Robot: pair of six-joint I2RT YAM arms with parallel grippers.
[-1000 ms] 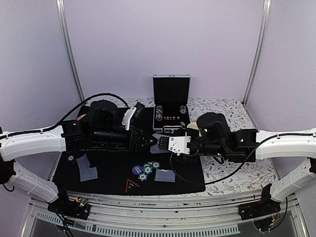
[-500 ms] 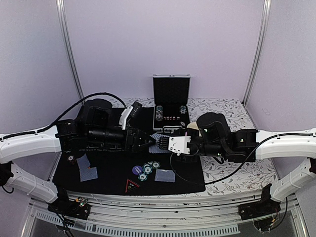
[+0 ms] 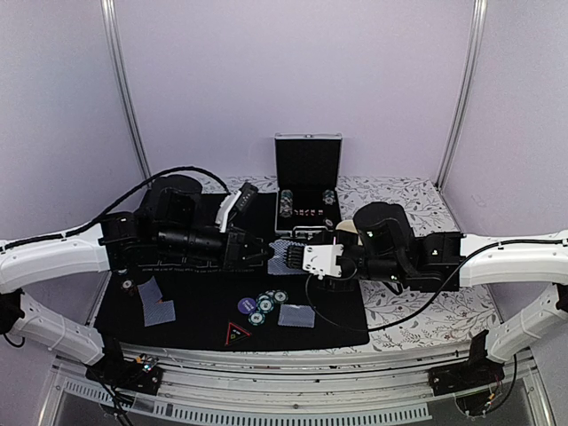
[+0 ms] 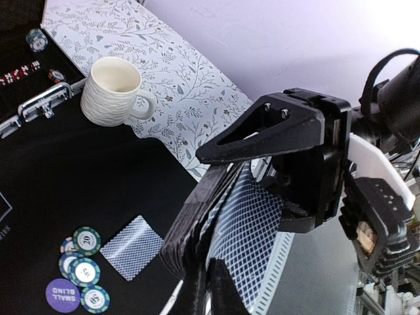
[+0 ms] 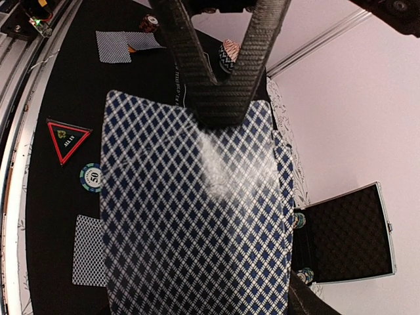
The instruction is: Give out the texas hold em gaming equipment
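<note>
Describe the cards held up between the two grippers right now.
The held cards are a small, slightly fanned stack of at least two. Their glossy white backs carry a dark blue diamond lattice with a patch of glare. They hang in the air above the black mat. The left gripper pinches one edge with its fingers, and the right gripper grips the opposite side. No faces show.

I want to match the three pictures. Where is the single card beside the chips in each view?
Top external: card on the mat, right of the chips.
Left wrist: lower left, right of the chips.
Right wrist: bottom left, below one of the chips.
Landmark: the open case, back centre in top external, top left in left wrist, lower right in right wrist.
</note>
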